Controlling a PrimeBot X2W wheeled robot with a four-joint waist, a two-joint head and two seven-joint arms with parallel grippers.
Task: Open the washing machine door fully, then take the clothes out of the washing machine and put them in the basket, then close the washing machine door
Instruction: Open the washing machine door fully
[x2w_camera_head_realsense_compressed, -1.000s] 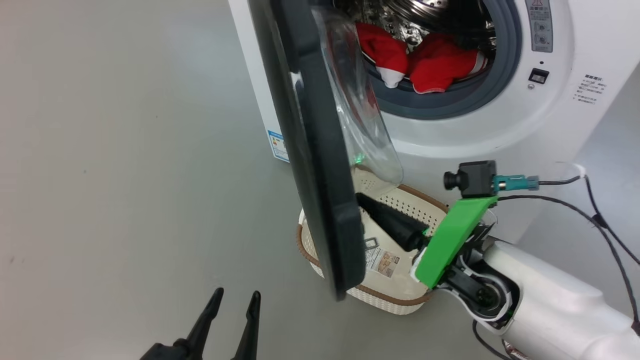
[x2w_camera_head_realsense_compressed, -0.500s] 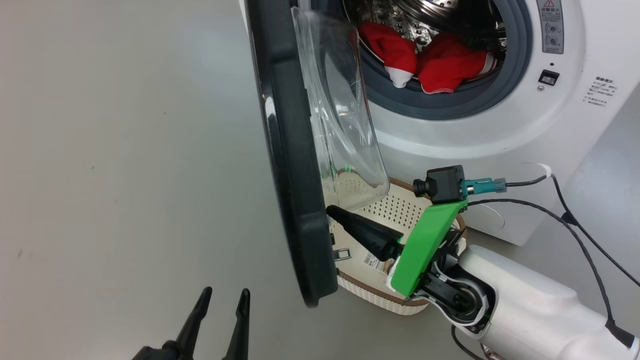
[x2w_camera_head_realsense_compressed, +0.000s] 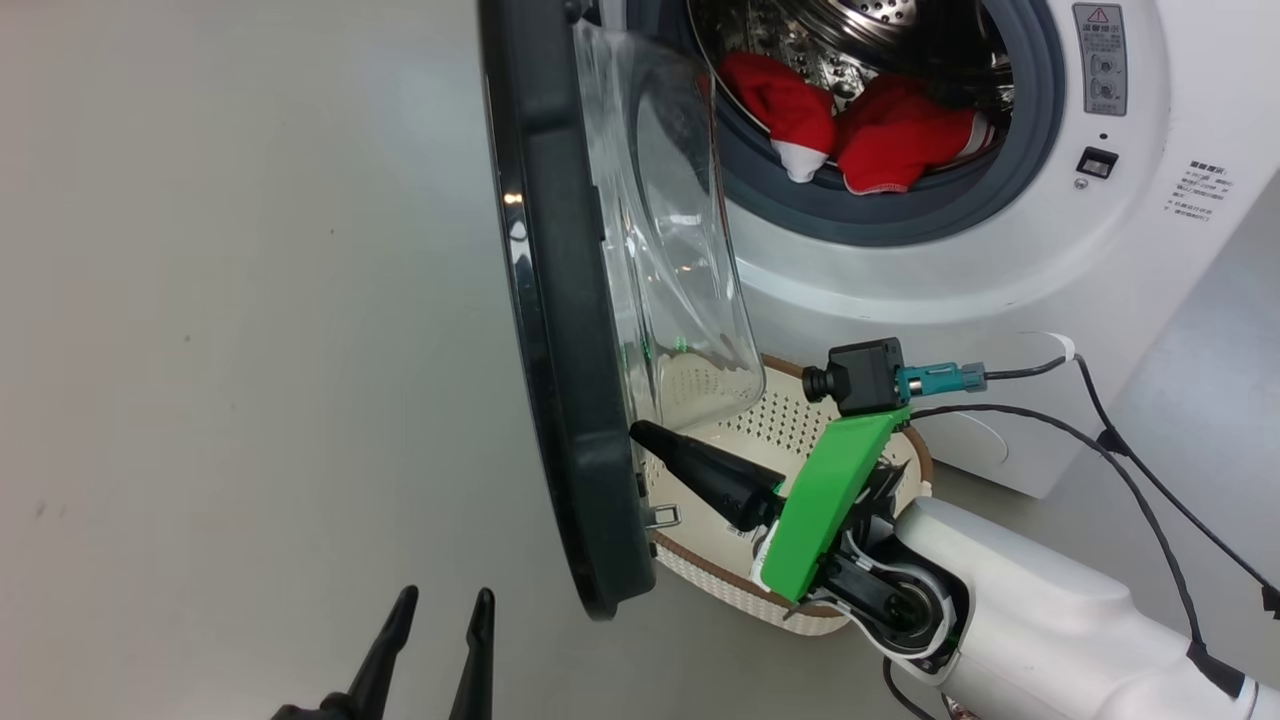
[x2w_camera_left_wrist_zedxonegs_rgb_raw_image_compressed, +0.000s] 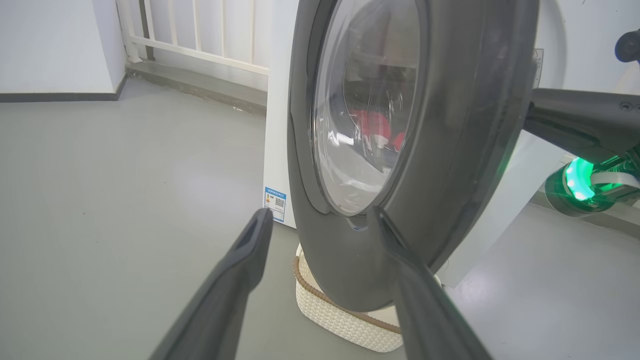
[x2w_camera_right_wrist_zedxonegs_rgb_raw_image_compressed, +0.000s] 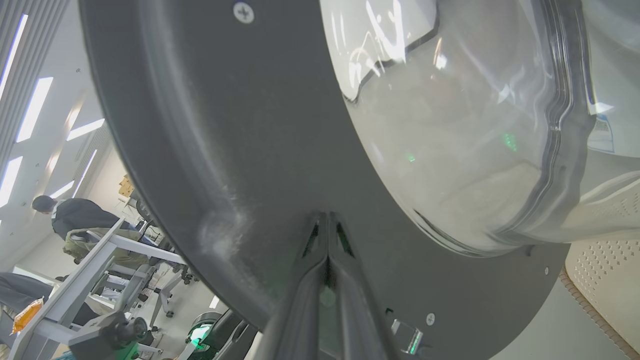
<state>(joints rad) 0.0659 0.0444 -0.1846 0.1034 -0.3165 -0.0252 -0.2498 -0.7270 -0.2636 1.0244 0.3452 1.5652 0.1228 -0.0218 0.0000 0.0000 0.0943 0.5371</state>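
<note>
As it hangs ajar, door (x2w_camera_head_realsense_compressed: 565, 350) gleams.

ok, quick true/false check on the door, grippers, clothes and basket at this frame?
1. The right gripper is shut, with its tips against the inner face of the washing machine door. True.
2. The left gripper is clamped on the door's rim. False: it is open, holds nothing and is apart from the door.
3. The clothes are in the basket. False: they lie inside the washing machine, at its opening.
4. The basket stands on the floor below the open door. True.
</note>
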